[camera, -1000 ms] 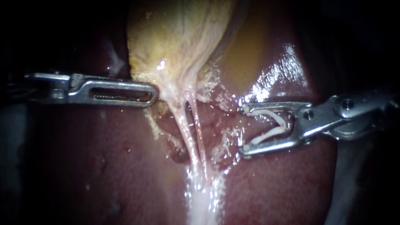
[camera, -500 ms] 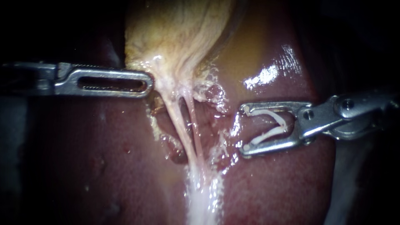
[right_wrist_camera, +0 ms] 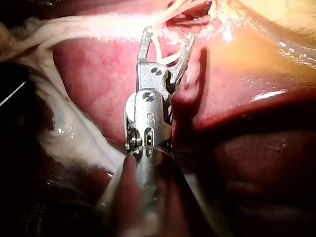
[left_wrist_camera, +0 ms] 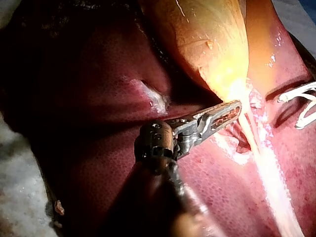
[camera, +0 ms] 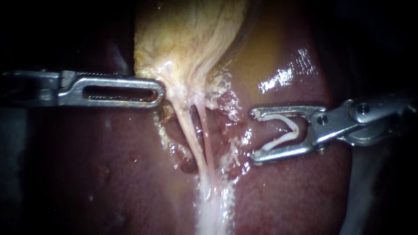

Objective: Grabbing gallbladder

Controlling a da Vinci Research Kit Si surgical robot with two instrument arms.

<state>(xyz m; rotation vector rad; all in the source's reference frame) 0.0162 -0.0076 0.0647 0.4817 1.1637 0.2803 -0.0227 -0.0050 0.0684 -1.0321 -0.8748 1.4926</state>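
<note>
The pale yellow gallbladder [camera: 187, 39] hangs at the top centre and narrows into two thin tubes [camera: 193, 130] that run down over the liver [camera: 109, 165]. My left instrument [camera: 159, 91] comes in level from the left. Its slotted jaws lie together on the gallbladder's lower left edge, where the neck begins. In the left wrist view the same tip [left_wrist_camera: 236, 107] sits against the gallbladder [left_wrist_camera: 207, 39] at its narrow end. My right instrument [camera: 254, 135] stands right of the tubes, apart from them, its jaws spread around a white clip [camera: 294, 128] they carry.
Wet, glistening liver surrounds the tubes, with a shiny yellowish patch [camera: 278, 74] right of the gallbladder. Whitish tissue [camera: 213, 209] runs down from the tubes. In the right wrist view the right instrument [right_wrist_camera: 168, 33] hovers over red liver [right_wrist_camera: 98, 74].
My left instrument pulled left and slightly up, then came back right; the gallbladder's lower edge shifted with it. The right instrument and its clip have stayed still.
</note>
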